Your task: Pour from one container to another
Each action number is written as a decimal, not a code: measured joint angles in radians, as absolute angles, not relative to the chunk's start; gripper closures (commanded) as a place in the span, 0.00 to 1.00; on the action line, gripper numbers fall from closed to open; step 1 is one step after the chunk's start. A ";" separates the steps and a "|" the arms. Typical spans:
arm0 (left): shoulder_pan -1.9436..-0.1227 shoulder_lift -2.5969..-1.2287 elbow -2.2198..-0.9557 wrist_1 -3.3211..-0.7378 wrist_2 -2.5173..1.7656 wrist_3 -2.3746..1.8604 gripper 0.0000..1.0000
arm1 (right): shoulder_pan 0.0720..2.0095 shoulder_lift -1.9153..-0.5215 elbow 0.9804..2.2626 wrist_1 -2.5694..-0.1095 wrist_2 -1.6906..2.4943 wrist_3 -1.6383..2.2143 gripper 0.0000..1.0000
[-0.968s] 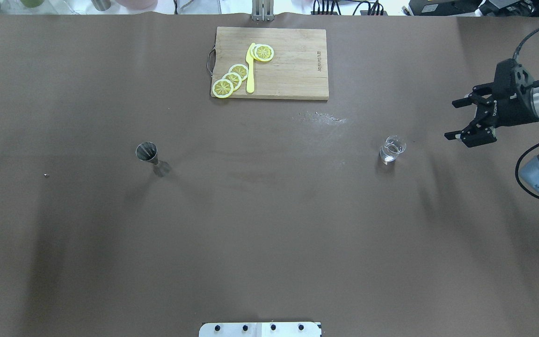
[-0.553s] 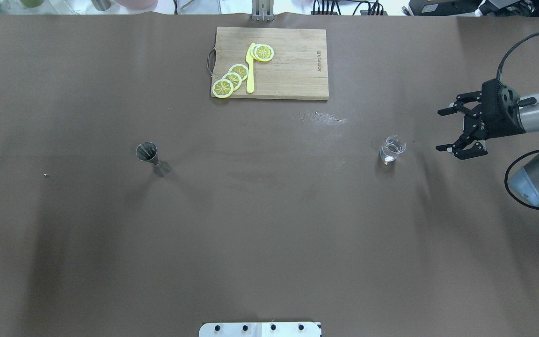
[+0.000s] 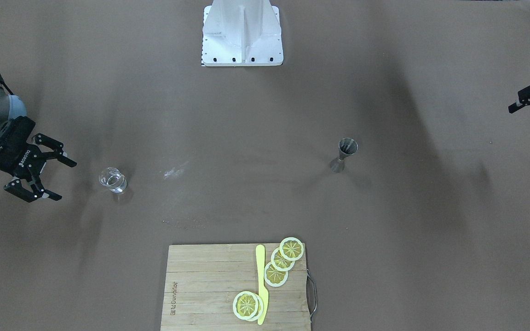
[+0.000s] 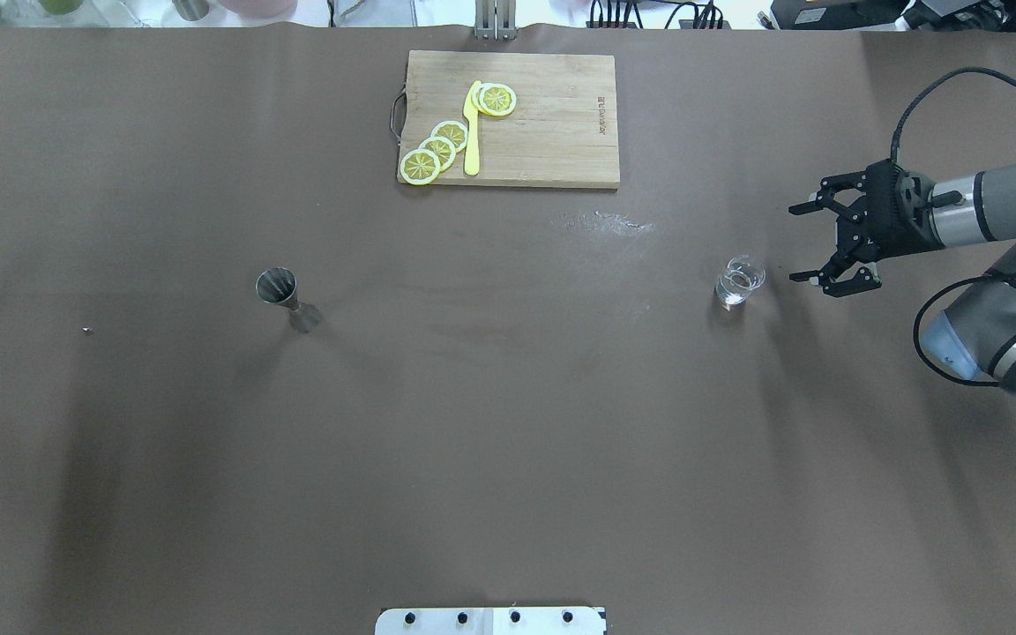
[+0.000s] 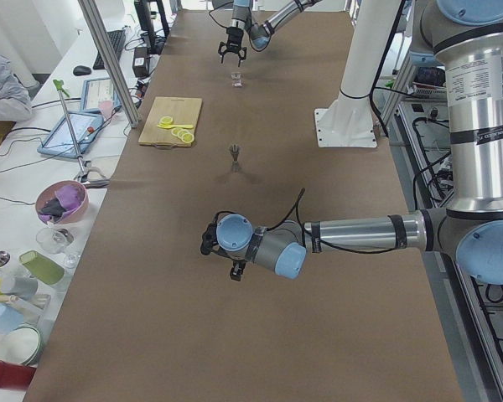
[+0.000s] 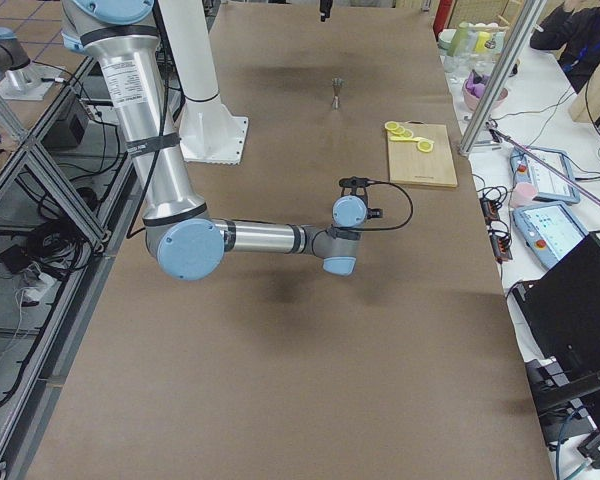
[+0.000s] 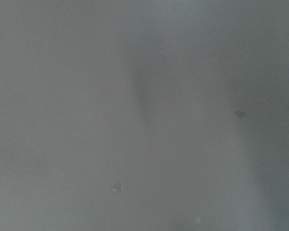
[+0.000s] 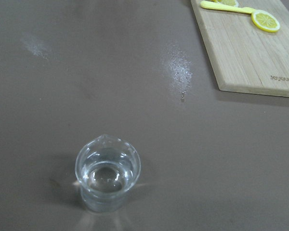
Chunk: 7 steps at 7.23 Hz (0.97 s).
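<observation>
on table (image 4: 508,441), right side: glass beaker (image 4: 740,282), likely light, fragile, slick; grip mid-wall. right pincer (image 4: 794,245) spread wide, empty.

The overhead camera looks down from behind the robot's base (image 4: 490,620), the front camera faces it from across the table (image 4: 508,441), and both share the cutting board (image 4: 552,123). Two end cameras look along the table from farther off. The right wrist camera sits close above the glass (image 8: 108,173); the left faces bare tabletop.
</observation>
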<state>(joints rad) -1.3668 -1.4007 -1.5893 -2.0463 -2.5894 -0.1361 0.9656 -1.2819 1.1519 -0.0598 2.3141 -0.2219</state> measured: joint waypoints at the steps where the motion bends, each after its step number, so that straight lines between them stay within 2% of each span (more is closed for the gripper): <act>1: -1.367 -1.401 -1.589 -2.046 -2.589 -0.136 0.02 | 0.958 -1.270 1.138 -0.051 2.315 -0.214 0.00; 7: -1.367 -1.400 -1.588 -2.046 -2.589 -0.135 0.02 | 0.931 -1.262 1.125 -0.046 2.424 -0.160 0.01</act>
